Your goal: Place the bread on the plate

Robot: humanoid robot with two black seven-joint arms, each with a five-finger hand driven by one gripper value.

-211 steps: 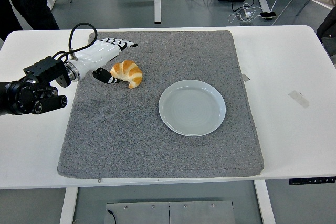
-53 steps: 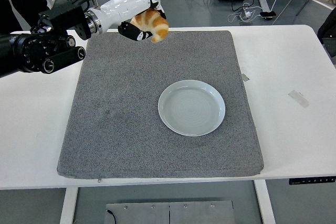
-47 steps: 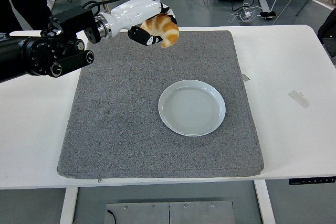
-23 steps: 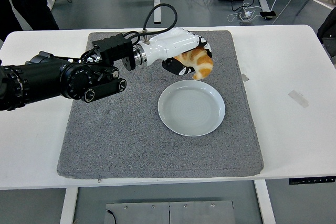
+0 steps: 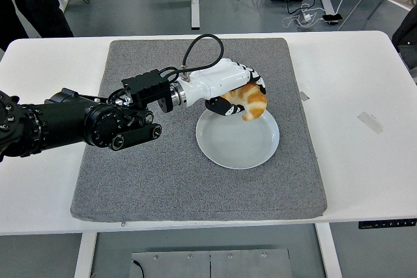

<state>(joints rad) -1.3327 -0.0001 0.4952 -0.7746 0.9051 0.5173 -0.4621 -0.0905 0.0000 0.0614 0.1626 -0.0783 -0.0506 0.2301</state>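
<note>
The left hand (image 5: 238,89) reaches in from the left over the grey mat (image 5: 143,167), its white fingers (image 5: 251,76) curled over the top of the bread (image 5: 247,102) and a dark thumb pressed under it, so the grip is closed around the croissant. The bread hangs at the far rim of the plate (image 5: 234,144), just above it; whether its lower tip touches the plate cannot be told. The plate sits on the mat, which lies on the white desk (image 5: 365,154).
</note>
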